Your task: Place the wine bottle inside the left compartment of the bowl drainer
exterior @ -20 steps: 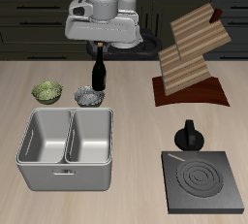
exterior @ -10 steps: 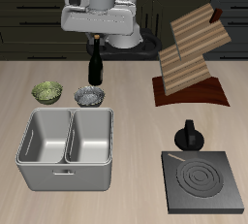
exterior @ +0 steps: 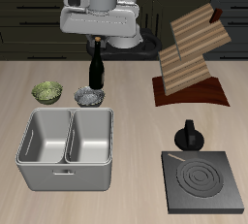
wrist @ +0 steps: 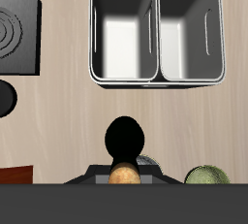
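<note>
We start with the worktop [exterior: 126, 107], which carries everything, and on it the bowl drainer [exterior: 66, 175], sitting near the front edge with both of its grey wells bare. Farther back stands a slatted wooden rack [exterior: 189, 53], and beside the drainer lies the dark burner plate [exterior: 201, 181] with a black knob-topped pot [exterior: 188, 136] just behind it. Two small bowls, a green one [exterior: 46, 92] and a grey one [exterior: 90, 96], rest between the drainer and the bottle.

The wine bottle [exterior: 96, 71] is upright behind those bowls, its cap right at the gripper [exterior: 98, 42]. In the wrist view the bottle [wrist: 124, 139] sits directly below the camera, cap [wrist: 123, 176] between the fingers. We judge the fingers pinch the neck and the bottle appears lifted, its base in plain view against the grey bowl's back rim.

So the grasp looks done. What remains, in our judgement: carrying it forward over the drainer, lowering it into the left compartment [exterior: 92, 139], and releasing.
</note>
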You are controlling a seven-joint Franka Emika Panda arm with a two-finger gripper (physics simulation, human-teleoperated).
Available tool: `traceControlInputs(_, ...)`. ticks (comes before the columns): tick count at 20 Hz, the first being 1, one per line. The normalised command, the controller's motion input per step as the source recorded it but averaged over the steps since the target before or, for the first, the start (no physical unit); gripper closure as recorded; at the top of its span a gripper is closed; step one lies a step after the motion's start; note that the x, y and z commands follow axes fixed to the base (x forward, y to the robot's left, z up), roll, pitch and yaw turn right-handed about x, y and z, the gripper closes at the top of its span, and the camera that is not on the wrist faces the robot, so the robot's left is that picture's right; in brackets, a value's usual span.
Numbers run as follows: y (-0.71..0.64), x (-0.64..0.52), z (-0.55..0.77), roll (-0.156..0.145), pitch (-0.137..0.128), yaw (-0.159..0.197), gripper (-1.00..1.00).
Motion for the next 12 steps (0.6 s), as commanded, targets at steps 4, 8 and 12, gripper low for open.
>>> traceControlInputs(4, 0.04, 0.39, 0.03, -0.010, 0.011, 0.033, 1.00)
traceControlInputs(8, 0.06, 0.27, 0.03, 0.008, 0.013, 0.008, 1.00)
traceControlInputs(12, 0.10, 0.29, 0.03, 0.001, 0.010, 0.008, 1.00)
